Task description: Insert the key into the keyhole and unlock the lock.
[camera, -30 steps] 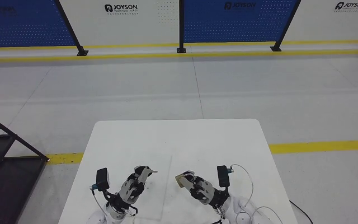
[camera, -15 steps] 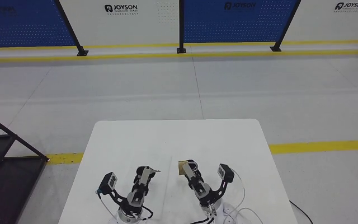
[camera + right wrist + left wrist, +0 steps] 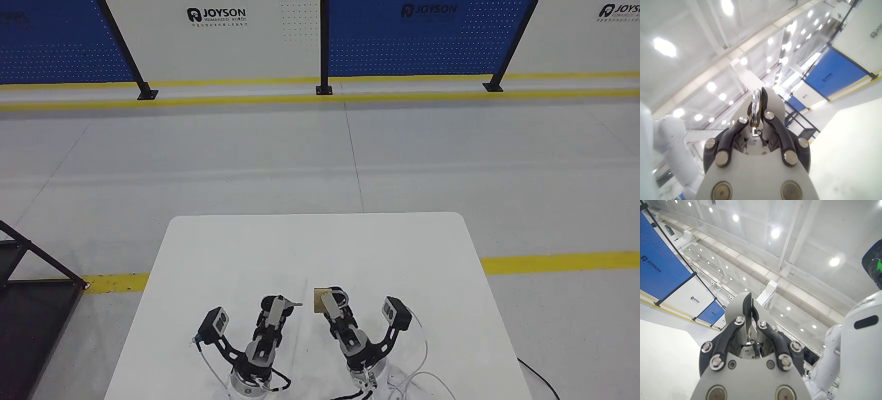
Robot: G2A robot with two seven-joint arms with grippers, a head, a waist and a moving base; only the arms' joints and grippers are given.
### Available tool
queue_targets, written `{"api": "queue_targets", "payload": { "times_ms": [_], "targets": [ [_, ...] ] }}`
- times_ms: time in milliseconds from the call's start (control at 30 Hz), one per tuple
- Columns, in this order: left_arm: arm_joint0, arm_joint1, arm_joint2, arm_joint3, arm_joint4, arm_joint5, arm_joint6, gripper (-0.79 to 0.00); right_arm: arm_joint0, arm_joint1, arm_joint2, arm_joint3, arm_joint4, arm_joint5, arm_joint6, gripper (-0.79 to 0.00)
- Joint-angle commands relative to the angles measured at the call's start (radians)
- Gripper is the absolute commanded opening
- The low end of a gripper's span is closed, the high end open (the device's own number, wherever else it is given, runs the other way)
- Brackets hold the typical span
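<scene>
Brass lock [image 3: 322, 298] is gripped in the right tool [image 3: 759, 92], pads [image 3: 764, 98] clenched on it, chrome shackle [image 3: 756, 103] standing between them. Left tool [image 3: 750, 298] is pinched tight on the key [image 3: 295, 300]; only its thin silver tip sticks out, pointing right toward the lock. Both tools hang above the near part of the white worktop [image 3: 400, 250], around mid-width, facing each other. Key tip and lock: near, a small gap between, not touching. Lock sits right of the key. Blue-and-white barrier panels [image 3: 420, 35] stand far beyond the worktop.
</scene>
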Motion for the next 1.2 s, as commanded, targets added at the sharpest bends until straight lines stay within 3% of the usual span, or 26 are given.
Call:
{"api": "queue_targets", "payload": {
  "times_ms": [0,1167],
  "targets": [
    [-0.001,-0.006,0.003,0.007,0.01,0.004,0.004,-0.785,0.001,-0.003,0.002,0.002,-0.012,0.006,-0.01,-0.785],
    [-0.014,-0.072,0.002,0.046,0.066,0.059,0.059,-0.785,-0.014,-0.037,0.034,0.015,-0.085,0.023,-0.04,-0.785]
  ]
}}
